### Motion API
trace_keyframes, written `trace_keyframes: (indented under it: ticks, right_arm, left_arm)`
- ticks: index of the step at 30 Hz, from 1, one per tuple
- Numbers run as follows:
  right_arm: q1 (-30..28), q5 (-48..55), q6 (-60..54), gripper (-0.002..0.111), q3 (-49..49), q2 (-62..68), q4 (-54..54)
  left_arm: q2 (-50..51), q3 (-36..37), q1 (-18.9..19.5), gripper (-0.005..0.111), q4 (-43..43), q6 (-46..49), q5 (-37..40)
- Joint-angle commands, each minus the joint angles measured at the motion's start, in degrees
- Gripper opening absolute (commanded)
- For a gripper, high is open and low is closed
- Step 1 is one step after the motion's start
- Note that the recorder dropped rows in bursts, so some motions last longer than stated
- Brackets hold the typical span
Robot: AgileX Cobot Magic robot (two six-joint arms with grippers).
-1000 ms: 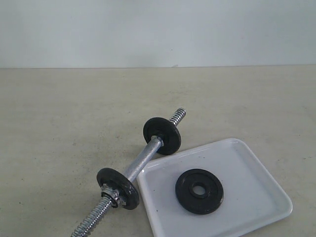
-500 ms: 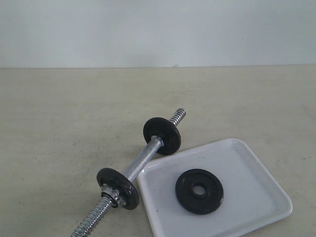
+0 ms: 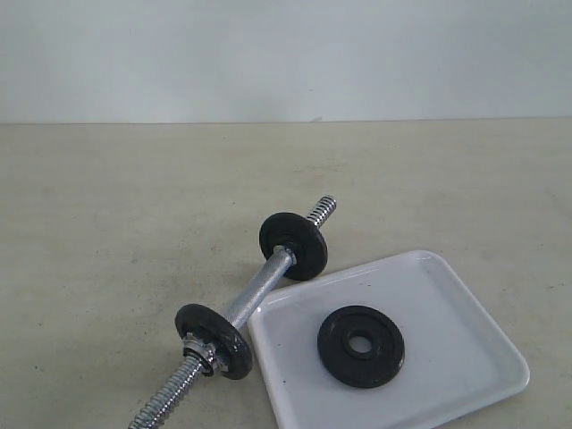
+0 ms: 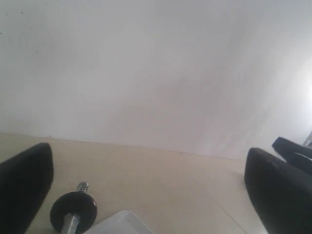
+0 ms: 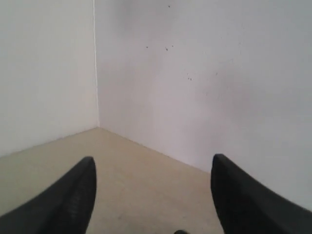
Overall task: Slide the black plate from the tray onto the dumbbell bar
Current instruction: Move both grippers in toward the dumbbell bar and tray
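The black plate [image 3: 361, 346] lies flat in the white tray [image 3: 465, 344] at the lower right of the exterior view. The dumbbell bar [image 3: 255, 297] lies diagonally on the table just left of the tray, with a small black disc [image 3: 293, 246] near its far threaded end and another [image 3: 214, 340] near its close end. Neither arm shows in the exterior view. In the left wrist view my left gripper [image 4: 148, 168] is open above the table, with the bar's far disc [image 4: 73, 212] and a tray corner [image 4: 119, 223] low in the picture. My right gripper [image 5: 152, 170] is open over bare table.
A white wall stands behind the beige table [image 3: 134, 197]. In the right wrist view two walls meet at a corner [image 5: 96, 73]. Another dark gripper part [image 4: 292, 148] shows at the edge of the left wrist view.
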Motion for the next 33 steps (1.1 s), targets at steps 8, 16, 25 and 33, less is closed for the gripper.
trace_keyframes:
  ticks: [8, 16, 25, 33]
  right_arm:
    - [0.2, -9.3, 14.8, 0.06, 2.4, 8.4, 0.3]
    - [0.2, -18.8, -0.9, 0.021, 2.8, 16.2, 0.3]
    - [0.2, 16.9, 5.4, 0.017, 2.8, 22.4, 0.3]
    - [0.2, 15.1, 16.7, 0.015, 2.7, 30.1, 19.8]
  left_arm:
    - [0.1, 7.4, 0.2, 0.048, -5.4, -20.7, -1.0]
    - [0.1, 8.9, 0.2, 0.047, -9.3, -20.7, -1.0]
    - [0.1, 8.9, 0.2, 0.047, -17.9, -14.9, -1.7]
    - [0.1, 8.9, 0.2, 0.047, -22.5, -14.7, -1.0]
